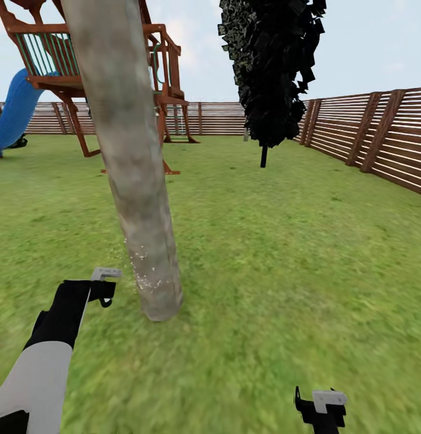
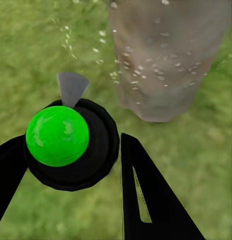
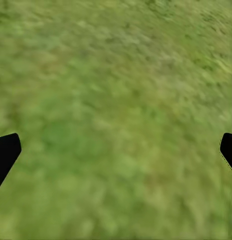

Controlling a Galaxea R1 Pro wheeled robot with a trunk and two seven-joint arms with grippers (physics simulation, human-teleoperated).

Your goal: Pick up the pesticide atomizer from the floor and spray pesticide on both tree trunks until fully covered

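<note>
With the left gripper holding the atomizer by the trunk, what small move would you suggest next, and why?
Probably tilt the left gripper upward a little: the white specks sit low on the tree trunk, near its base, while the bark above looks bare. The atomizer already points at it.

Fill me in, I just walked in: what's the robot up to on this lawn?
It is spraying a tree. The left gripper is closed on a green-topped sprayer aimed at the base of the grey trunk, where white specks dot the bark. The right gripper hangs open above the grass.
</note>
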